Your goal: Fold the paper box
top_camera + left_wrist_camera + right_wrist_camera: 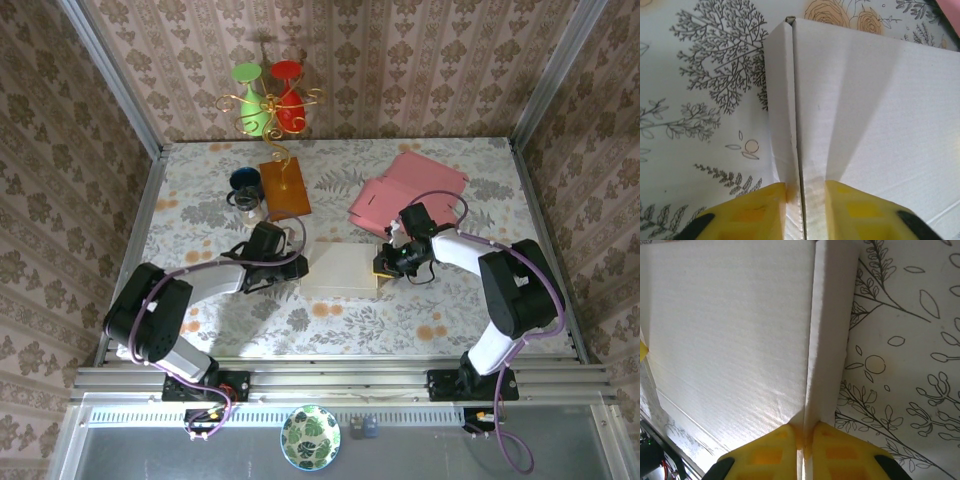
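Observation:
The white paper box lies flat in the middle of the flowered table. My left gripper is at its left edge and my right gripper at its right edge. In the left wrist view the yellow fingers straddle the raised side wall of the box, and the left gripper is still part open around that wall. In the right wrist view the right gripper pinches the upright right wall of the box, its fingers pressed against both faces.
Flat pink boxes lie behind the right gripper. A brown board, a dark blue cup and a stand with green and red glasses are at the back left. A patterned bowl sits below the table's front rail.

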Available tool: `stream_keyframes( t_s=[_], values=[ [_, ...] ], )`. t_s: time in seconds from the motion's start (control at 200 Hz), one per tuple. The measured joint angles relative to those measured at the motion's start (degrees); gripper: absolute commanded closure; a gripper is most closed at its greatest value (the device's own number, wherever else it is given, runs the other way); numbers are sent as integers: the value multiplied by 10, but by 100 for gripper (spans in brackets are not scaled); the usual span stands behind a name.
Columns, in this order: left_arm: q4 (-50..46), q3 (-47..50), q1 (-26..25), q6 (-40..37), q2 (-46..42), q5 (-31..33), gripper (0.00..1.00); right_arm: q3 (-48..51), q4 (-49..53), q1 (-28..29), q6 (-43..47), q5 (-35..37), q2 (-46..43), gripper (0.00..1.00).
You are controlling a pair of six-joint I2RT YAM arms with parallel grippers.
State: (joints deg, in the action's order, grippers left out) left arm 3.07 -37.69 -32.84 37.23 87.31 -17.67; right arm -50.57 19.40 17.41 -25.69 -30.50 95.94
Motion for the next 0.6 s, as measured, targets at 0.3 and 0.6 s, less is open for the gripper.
stream_keyframes(
  t_s=[0.3, 0.6],
  values=[
    [15, 32, 25, 0, -26, -48, 80, 0, -1, 0, 0, 0, -2, 82],
    [43, 32, 26, 1, -8, -64, 81, 6, 1, -8, 4, 0, -13, 68]
  ],
)
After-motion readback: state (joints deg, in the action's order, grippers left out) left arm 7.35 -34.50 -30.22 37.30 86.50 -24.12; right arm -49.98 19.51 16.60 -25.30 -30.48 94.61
